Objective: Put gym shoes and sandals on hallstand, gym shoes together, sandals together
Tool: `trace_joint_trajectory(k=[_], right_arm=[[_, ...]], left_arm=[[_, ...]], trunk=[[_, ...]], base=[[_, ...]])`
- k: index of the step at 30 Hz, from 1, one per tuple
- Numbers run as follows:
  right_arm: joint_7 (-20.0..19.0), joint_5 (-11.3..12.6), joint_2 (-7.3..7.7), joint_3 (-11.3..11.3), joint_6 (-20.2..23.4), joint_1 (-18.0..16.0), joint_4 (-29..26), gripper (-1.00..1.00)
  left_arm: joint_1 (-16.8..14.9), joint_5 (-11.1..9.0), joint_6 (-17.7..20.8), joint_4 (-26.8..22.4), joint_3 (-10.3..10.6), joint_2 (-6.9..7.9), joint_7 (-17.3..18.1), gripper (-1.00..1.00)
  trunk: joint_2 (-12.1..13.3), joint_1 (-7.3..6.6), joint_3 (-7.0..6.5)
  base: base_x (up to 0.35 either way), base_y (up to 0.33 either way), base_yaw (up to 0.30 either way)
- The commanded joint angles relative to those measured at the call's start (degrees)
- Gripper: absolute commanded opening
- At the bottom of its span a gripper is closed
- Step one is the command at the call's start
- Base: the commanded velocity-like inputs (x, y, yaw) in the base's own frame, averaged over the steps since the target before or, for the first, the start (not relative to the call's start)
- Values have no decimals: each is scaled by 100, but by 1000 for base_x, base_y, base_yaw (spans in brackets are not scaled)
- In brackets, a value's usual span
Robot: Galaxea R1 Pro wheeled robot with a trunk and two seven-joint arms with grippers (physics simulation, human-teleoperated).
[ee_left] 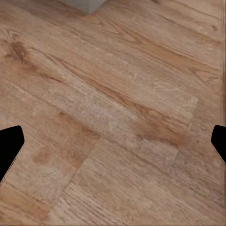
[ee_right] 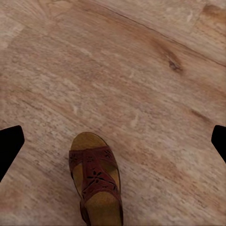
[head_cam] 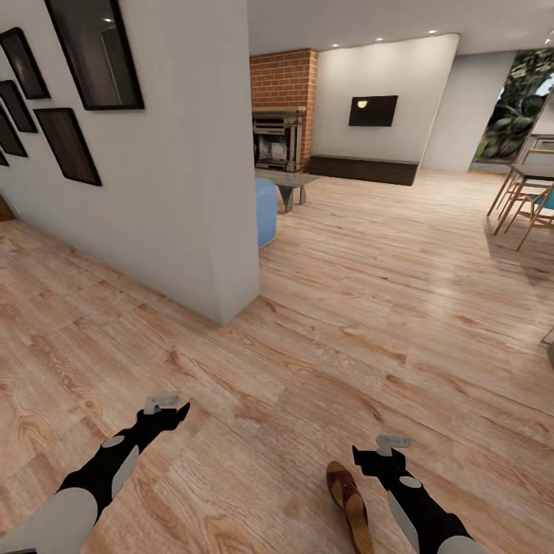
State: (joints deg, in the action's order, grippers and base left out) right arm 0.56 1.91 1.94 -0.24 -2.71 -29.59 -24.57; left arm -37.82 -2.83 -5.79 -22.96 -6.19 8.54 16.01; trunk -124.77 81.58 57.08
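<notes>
Wood-grain plank floor (head_cam: 323, 323) spreads across the whole head view, running from a corridor at left into an open living room with a brick fireplace (head_cam: 283, 111) at upper centre and a dark screen (head_cam: 373, 111) on the far wall. A white wall corner (head_cam: 192, 192) hung with black picture frames (head_cam: 68, 145) fills the upper left; a blue seat (head_cam: 265, 211) stands behind it, wooden chairs (head_cam: 527, 204) at the right edge. One sandal (head_cam: 349, 504) lies flat on the floor at bottom centre, just beside the right gripper (head_cam: 378, 455). In the right wrist view the sandal (ee_right: 96, 183) shows a tan footbed and a dark reddish-brown strap with cut-out patterning. The left gripper (head_cam: 168, 412) hovers over bare planks at lower left. Both sets of jaws stand wide apart, holding nothing.
</notes>
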Motion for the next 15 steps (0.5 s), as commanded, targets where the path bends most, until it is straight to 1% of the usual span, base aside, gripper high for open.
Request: trace_joint_trajectory(k=[1,4,5,7,8,12,15], right_arm=[[6,17,0,-2,-19,-1,4,100],[6,14,0,-2,-19,-2,4,100],[6,14,0,-2,-19,-2,4,100],[6,13,0,-2,-19,-3,4,100],[6,12,0,-2,-19,-1,4,100],[6,12,0,-2,-19,1,4,100],[6,11,0,-2,-19,1,6,100]], left_arm=[[4,11,17,-221,63,-35,39,100],[10,31,58,-488,169,-53,28,100],[10,31,58,-488,169,-53,28,100],[15,35,113,-758,256,-62,19,100],[17,26,235,-979,294,-77,17,100],[27,12,567,-1455,327,-138,15,100],[44,7,749,-1775,341,-186,10,100]], trunk=[[-2,-1,4],[-2,-1,4],[-2,-1,4],[-2,-1,4],[-2,-1,4],[-2,-1,6],[-2,-1,14]], base=[[0,10,0],[0,6,0],[0,5,0],[0,3,0],[0,2,0],[0,1,0],[0,0,0]])
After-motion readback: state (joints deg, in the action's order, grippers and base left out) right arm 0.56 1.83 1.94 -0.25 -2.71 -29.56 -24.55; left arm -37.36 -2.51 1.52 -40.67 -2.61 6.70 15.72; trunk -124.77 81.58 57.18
